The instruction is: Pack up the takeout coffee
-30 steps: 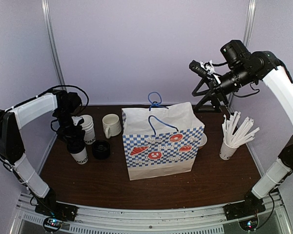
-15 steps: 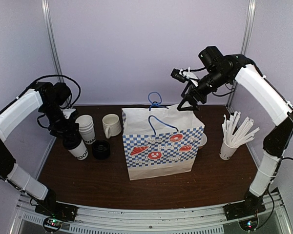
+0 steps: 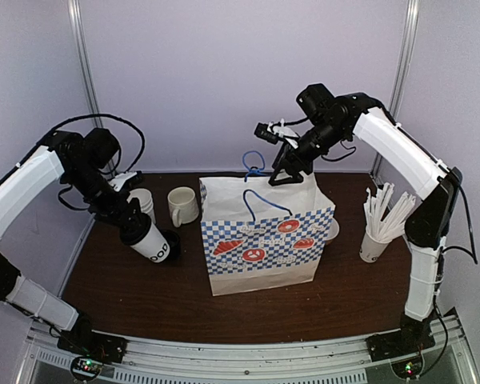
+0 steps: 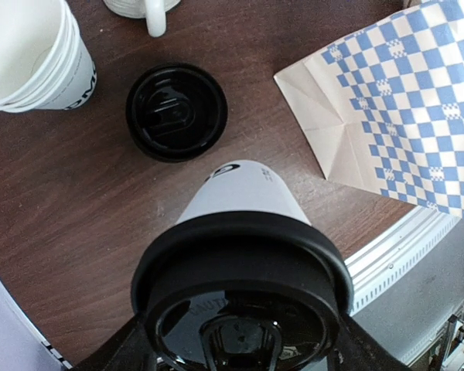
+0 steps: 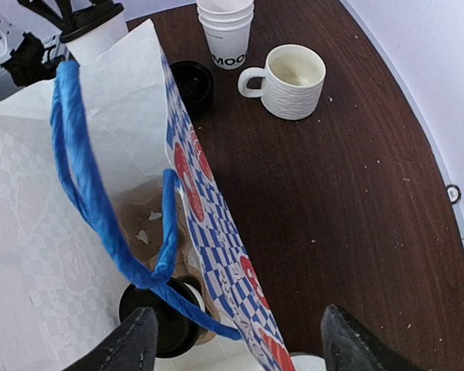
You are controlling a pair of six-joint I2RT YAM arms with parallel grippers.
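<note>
Holding the takeout coffee (image 3: 154, 244), a small white paper cup with black plastic lid, for bagging.
Left gripper (image 3: 134, 226) clamps it tilted above the dark brown table (image 3: 344, 304); right gripper (image 3: 282, 174), jaws wide and empty, hovers over the blue-checked paper bag (image 3: 264, 240), probably to steady it. Lilac walls (image 3: 208, 80) surround.

A robot test booth in a lab: plain lavender walls (image 3: 224, 80) framed by aluminium posts (image 3: 85, 72), a dark wooden counter (image 3: 184, 310), and robot arms (image 3: 26, 182) bolted to a metal rail (image 3: 248, 353).
</note>
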